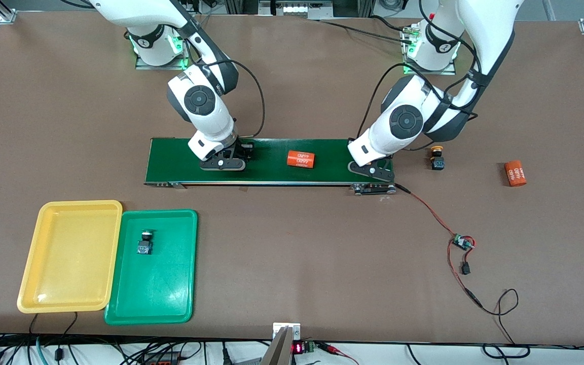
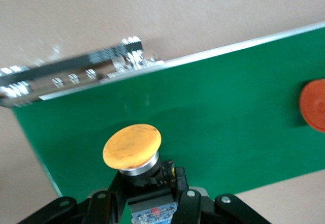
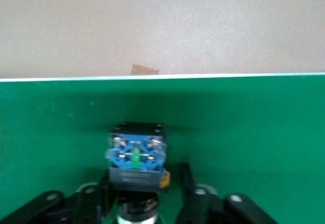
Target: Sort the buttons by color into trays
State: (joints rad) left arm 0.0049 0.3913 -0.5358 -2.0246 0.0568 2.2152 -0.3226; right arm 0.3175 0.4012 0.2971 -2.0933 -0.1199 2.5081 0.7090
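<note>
Left tool [image 2: 147, 203] grips a yellow button [image 2: 133, 150] over the conveyor belt [image 1: 271, 175] end. Right tool [image 3: 147, 193] brackets a black button body [image 3: 137, 158]; grip state cannot be told.

Right arm reaches down from its base, wrist bent low, right gripper [image 1: 225, 156] at the conveyor belt's [image 1: 271, 175] end toward the right arm, its fingers [image 3: 189, 183] flanking a black-bodied button [image 3: 137, 157] lying on the belt. Left arm likewise bent down, left gripper [image 1: 373, 170] at the belt's other end, fingers [image 2: 177, 183] clamped on a yellow-orange button [image 2: 133, 147].
</note>
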